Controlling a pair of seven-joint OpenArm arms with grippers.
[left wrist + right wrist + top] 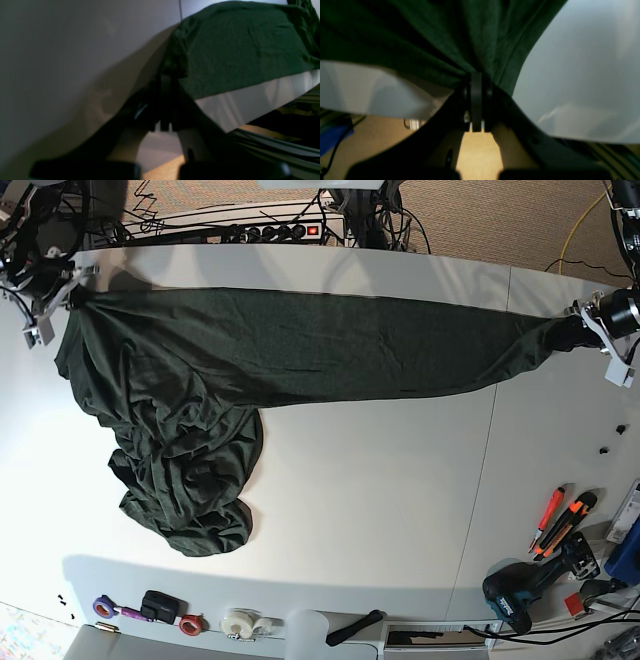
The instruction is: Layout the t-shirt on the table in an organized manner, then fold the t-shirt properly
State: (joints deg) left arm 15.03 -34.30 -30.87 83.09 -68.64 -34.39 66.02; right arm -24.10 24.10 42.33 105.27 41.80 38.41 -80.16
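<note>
Dark green t-shirt [330, 345] lies stretched along one edge of the white table [370, 510], bunched toward the right claw [76, 298]. Both claws closed on its cloth, the left claw [562, 333] at the opposite end. Cordless drill [520, 590] rests well apart.

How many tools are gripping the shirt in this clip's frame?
2. The left tool grips the shirt at its right end in the base view; the right tool grips its upper left corner.
</note>
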